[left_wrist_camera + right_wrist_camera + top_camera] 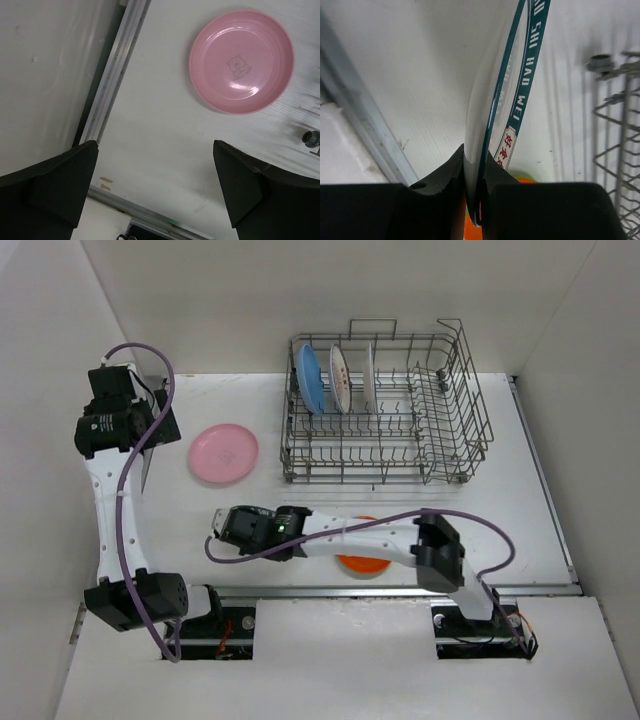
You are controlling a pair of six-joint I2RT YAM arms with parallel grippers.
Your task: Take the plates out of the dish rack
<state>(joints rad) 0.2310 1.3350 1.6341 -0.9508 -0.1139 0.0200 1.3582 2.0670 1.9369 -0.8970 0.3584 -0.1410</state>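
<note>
Between the right fingers [445, 175] a cropped teal-rimmed plate [520, 95] sits pinched; left fingers [55, 185] gape empty.

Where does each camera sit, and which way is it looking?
Top external: above and behind both arms, looking down at the white table, grey wire dish rack and flat round pink plate.
Left wrist: on the left arm, looking down past its open fingers at that pink plate.
Right wrist: between fingers pinching a green-rimmed white plate, rack wires beside.
Shared: the pink plate, top and left.
</note>
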